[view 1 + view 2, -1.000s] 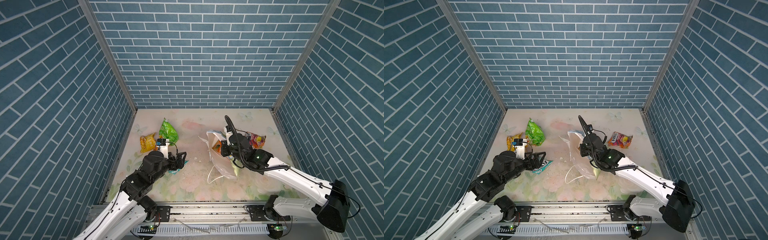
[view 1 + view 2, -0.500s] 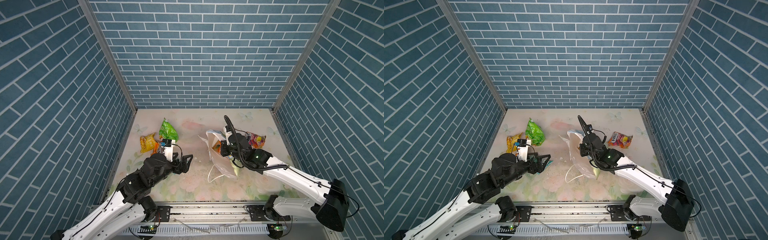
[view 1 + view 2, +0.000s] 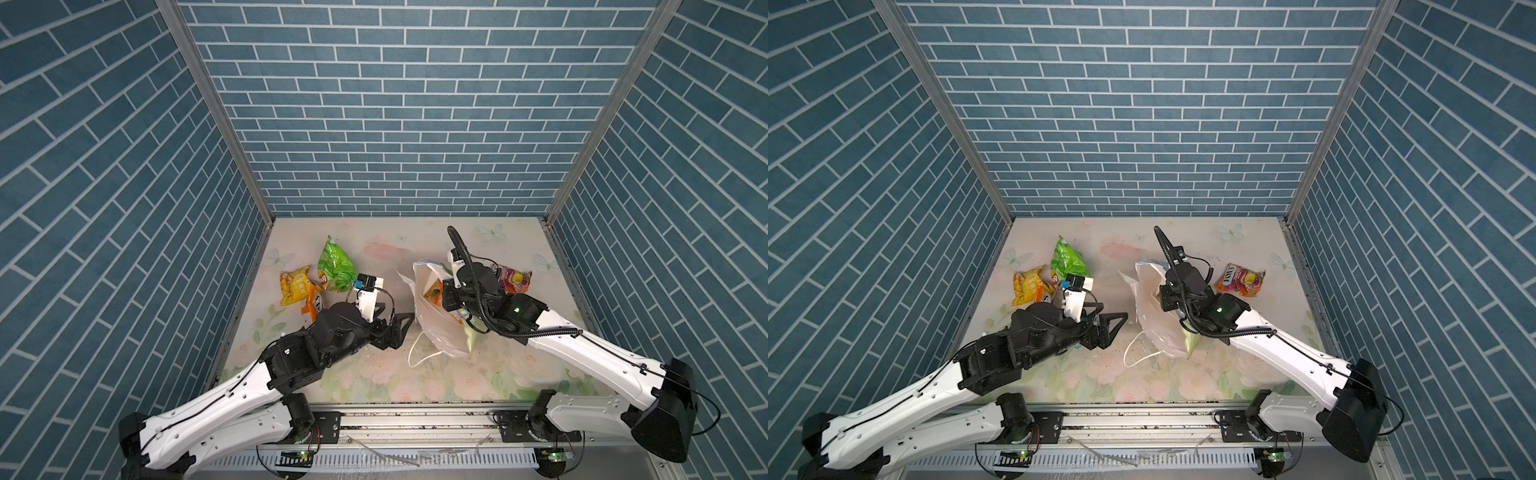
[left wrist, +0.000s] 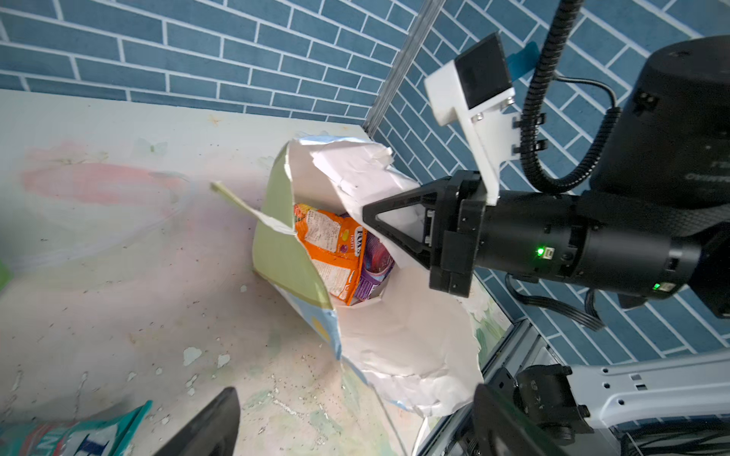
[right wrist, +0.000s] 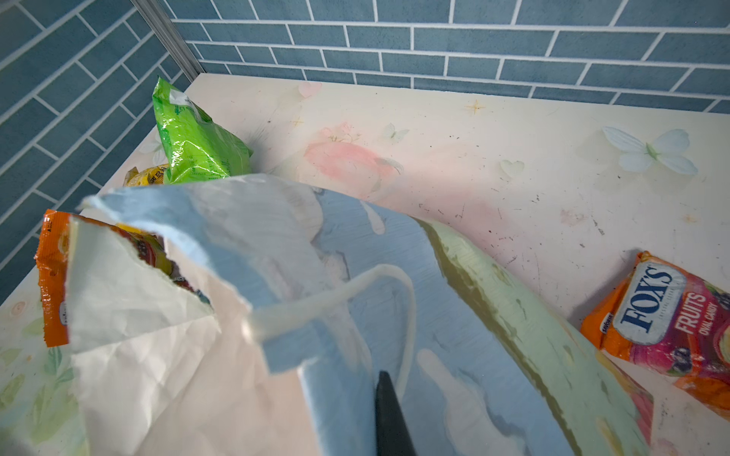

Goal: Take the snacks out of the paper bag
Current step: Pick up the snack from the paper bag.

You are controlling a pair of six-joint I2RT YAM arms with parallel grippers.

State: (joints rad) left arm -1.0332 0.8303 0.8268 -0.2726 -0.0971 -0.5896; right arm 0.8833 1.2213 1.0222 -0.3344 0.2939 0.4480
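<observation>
The task is judged partly done. On the counter, near its left edge, a green chip bag, a yellow packet and an orange packet are laid out. A teal packet lies by the left hand, and a FOX'S pack towards the right edge. The paper bag is held near the middle, its rim pinched by the closed right hand. An orange candy pack and a purple pack are seen inside, yet to be removed. The left hand is spread wide and empty beside the bag's mouth.
</observation>
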